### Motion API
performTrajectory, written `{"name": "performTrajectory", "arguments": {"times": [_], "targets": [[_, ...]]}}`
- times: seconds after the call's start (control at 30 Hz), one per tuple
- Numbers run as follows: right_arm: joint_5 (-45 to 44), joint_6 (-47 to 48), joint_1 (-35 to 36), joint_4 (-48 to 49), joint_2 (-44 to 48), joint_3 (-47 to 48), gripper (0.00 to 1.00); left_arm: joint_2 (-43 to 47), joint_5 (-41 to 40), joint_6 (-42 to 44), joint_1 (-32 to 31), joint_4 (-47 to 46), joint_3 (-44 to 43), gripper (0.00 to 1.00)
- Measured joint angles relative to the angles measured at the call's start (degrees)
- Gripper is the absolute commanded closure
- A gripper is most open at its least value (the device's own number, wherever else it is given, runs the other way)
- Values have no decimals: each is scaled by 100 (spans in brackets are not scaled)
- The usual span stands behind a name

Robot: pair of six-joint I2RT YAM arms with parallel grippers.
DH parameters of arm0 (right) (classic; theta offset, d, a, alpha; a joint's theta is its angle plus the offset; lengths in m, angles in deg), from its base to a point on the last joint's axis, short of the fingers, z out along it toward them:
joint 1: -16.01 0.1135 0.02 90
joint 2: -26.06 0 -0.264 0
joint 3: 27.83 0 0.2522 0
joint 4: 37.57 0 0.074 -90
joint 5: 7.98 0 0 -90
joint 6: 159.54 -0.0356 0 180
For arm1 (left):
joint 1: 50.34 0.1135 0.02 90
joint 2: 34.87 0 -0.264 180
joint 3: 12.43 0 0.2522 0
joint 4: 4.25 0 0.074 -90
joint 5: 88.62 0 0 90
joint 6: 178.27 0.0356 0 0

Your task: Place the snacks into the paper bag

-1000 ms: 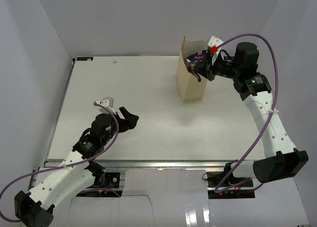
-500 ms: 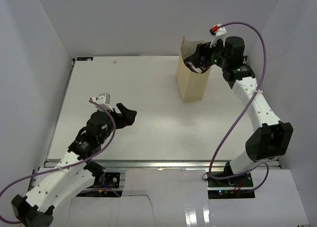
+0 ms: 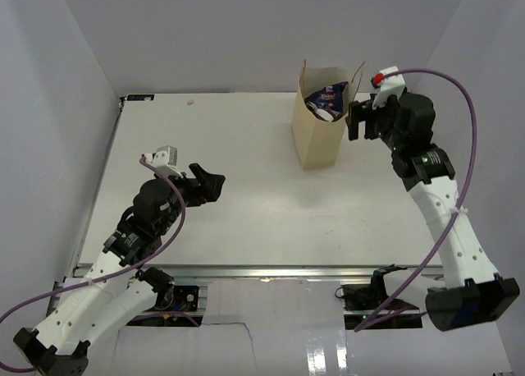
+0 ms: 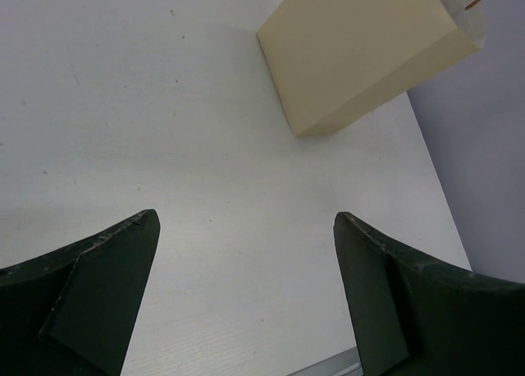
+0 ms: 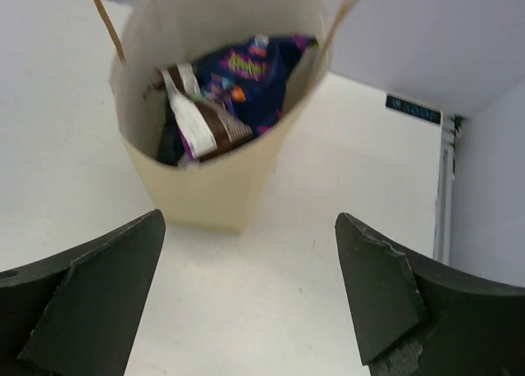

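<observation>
The tan paper bag (image 3: 318, 138) stands upright at the back right of the table, also visible as the paper bag (image 5: 205, 191) and the paper bag (image 4: 369, 52). Inside it lie snacks: a purple-blue packet (image 5: 246, 76), a brown chocolate bar (image 5: 201, 121), and the purple-blue packet (image 3: 328, 95) showing from above. My right gripper (image 3: 354, 121) hangs open just right of the bag's rim, holding nothing; its jaws stand wide apart (image 5: 250, 228). My left gripper (image 3: 215, 185) is open over the bare table at the left, far from the bag, empty (image 4: 246, 228).
White walls enclose the table on three sides. A metal rail (image 3: 246, 271) runs along the near edge. Purple cables (image 3: 447, 89) loop off both arms. A small dark label (image 5: 413, 110) sits on the table's far edge.
My right gripper let go of a snack inside the bag, opened, and drew back to the right of the rim. My left arm shifted slightly up and left.
</observation>
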Motion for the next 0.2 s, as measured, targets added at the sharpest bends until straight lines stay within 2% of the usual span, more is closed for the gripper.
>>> {"name": "performTrajectory", "arguments": {"times": [0.2], "targets": [[-850, 190, -83, -286, 1196, -1488, 10, -306, -13, 251, 0, 15, -485, 2]]}}
